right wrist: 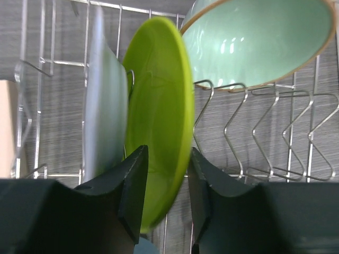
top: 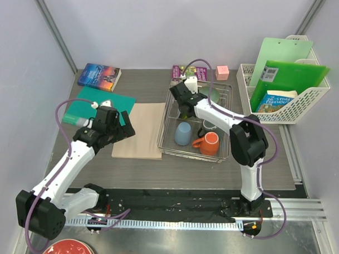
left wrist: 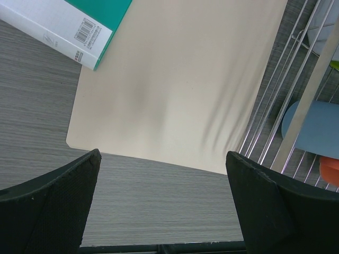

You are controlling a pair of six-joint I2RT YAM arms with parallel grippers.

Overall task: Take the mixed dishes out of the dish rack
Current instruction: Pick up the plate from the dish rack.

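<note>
Left jaws: spread wide above the bench, with the tan mat just ahead of them.
Right jaws: straddle the lime-green plate; whether they clamp it cannot be told.
Lime-green plate: upright in the dish rack, its rim between the right jaws.
White plate: just left of them.
Sage-green bowl: beyond, upper right.

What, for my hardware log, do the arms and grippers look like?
The left arm and right arm have white links, black joints and looping purple cables. The left gripper and right gripper have broad black, finely textured fingers.
</note>
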